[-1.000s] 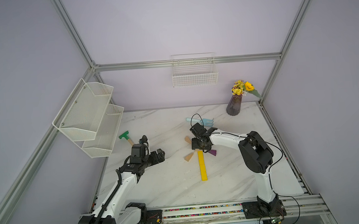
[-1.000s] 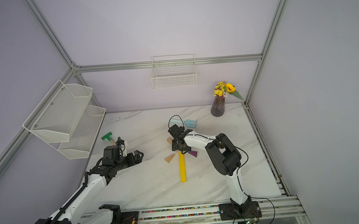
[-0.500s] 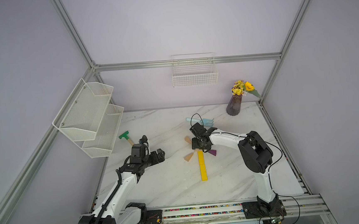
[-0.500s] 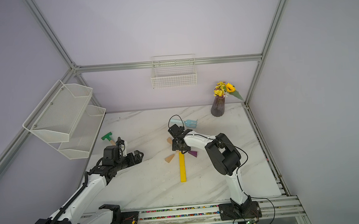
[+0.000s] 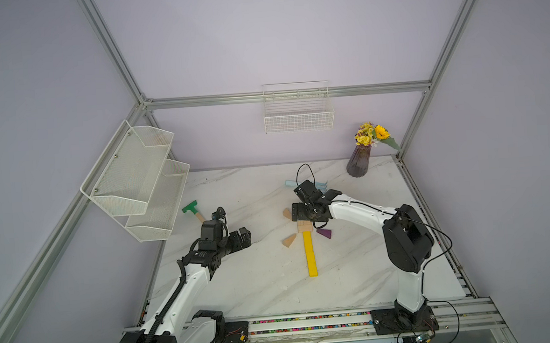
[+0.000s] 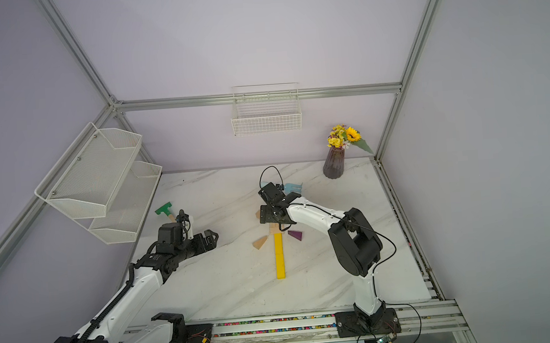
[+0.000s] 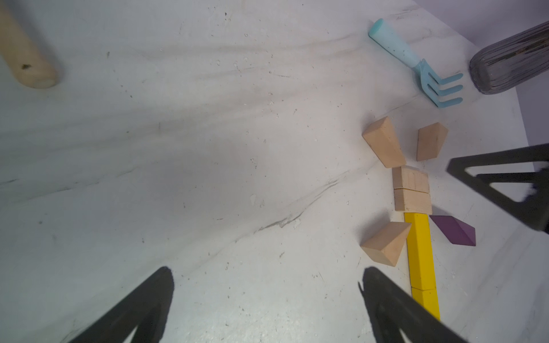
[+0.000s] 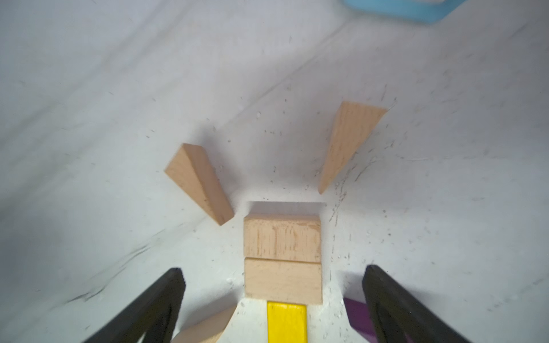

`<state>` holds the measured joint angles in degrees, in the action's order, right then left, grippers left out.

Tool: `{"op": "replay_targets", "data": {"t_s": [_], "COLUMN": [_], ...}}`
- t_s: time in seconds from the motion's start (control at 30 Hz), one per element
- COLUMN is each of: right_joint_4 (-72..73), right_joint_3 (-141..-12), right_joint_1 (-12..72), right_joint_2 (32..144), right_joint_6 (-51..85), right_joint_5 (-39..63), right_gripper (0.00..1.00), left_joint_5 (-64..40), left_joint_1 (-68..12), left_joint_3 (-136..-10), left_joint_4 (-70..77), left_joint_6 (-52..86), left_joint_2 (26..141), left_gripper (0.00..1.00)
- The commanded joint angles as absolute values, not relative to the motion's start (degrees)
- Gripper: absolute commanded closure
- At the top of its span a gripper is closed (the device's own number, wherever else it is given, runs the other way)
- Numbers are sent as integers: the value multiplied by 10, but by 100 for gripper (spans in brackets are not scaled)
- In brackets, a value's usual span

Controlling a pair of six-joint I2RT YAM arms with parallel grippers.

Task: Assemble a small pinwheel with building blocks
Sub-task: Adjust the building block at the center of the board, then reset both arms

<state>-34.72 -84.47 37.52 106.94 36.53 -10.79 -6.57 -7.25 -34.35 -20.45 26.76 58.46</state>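
- Right wrist view: the right pincer (image 8: 273, 268) hangs released, its jaws spread wide on either side of the hub (image 8: 282, 258). There is a clear gap on each side, and it grasps nothing.
- The hub is two tan rectangular blocks lying touching, long side to long side. The yellow stem (image 8: 286, 320) butts against the nearer one.
- One tan wedge (image 8: 199, 182) and a second tan wedge (image 8: 347, 142) fan out past the hub, their tips just short of its far corners.
- In the left wrist view a third tan wedge (image 7: 386, 243) lies just beside the stem. The purple wedge (image 7: 453, 230) lies just beside the stem on the opposite side.
- In both top views the pinwheel (image 5: 308, 243) lies flat near the middle of the bench (image 5: 258, 289), stem toward the front edge.
- The left pincer (image 5: 243, 235) is released and empty, over bare bench nearer the left edge.
- A light-blue rake (image 7: 416, 62) lies toward the back edge, a vase (image 5: 359, 164) stands in the back right corner, and a green-headed hammer (image 5: 190, 207) lies near the left edge.
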Motion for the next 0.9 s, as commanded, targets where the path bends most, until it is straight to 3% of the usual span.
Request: {"op": "replay_targets", "data": {"t_s": [0.0, 0.13, 0.33, 0.53, 0.67, 0.73, 0.87], "right_joint_4": [-354, -249, 78, 351, 662, 663, 871], "right_joint_3": [-859, -756, -469, -331, -204, -205, -144], "right_joint_1": [371, 343, 232, 124, 40, 19, -19], "right_joint_2": [962, 849, 738, 796, 832, 842, 922], "right_joint_6": [323, 247, 94, -1, 21, 35, 0], "right_joint_5": [-185, -249, -306, -222, -136, -128, -59], "right_gripper": [3, 3, 3, 3, 3, 3, 3], "left_joint_5": [0, 66, 154, 179, 175, 172, 138], "left_joint_1": [-69, -65, -55, -45, -30, -24, -3], "left_joint_3": [-380, -373, -270, -287, -250, -266, -268], "left_joint_4": [-176, -115, 136, 211, 333, 348, 418], "left_joint_6": [241, 185, 102, 34, 35, 27, 16], "left_joint_2": [565, 567, 621, 712, 777, 802, 876], "left_gripper": [0, 0, 0, 0, 0, 0, 0]}}
